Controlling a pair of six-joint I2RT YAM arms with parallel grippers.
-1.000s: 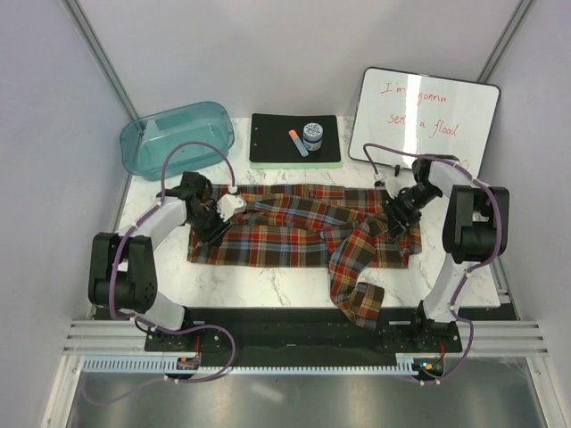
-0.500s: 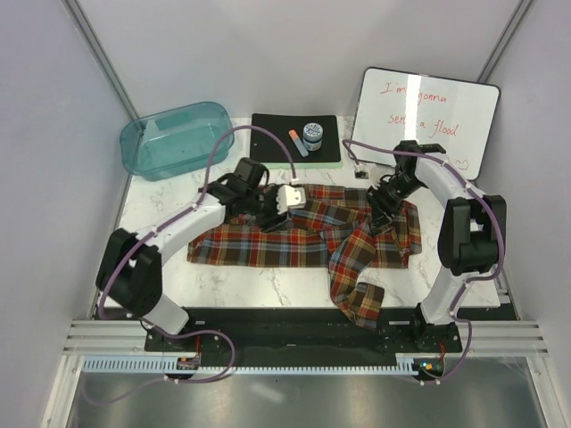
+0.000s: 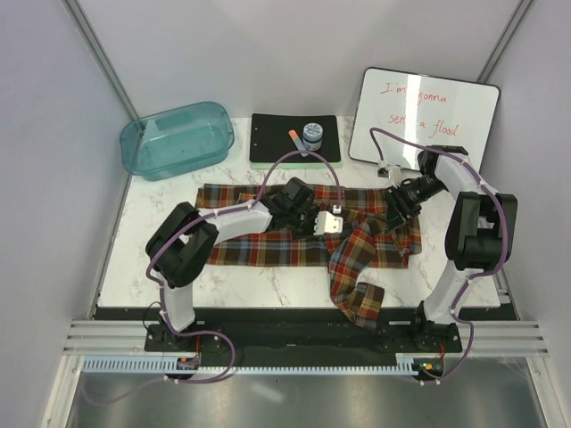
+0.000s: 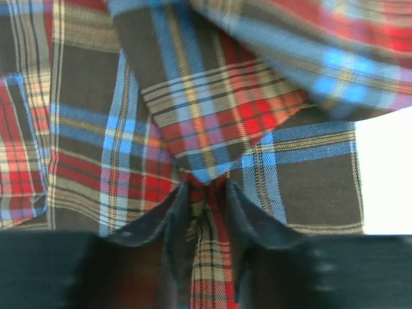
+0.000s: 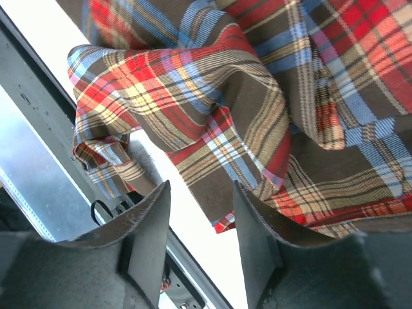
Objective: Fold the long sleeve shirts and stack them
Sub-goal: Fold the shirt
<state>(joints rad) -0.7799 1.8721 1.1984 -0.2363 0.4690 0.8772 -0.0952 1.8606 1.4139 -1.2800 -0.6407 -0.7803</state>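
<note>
Pinching a fold of the shirt [image 4: 212, 122], the left tool [image 4: 206, 196] clamps the cloth. Meanwhile the right tool [image 5: 201, 190] hangs half-open, empty.

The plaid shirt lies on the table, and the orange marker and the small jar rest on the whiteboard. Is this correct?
Not quite: the marker and the jar rest on the black clipboard, left of the whiteboard. The plaid shirt does lie on the table. The top external view shows this.
</note>
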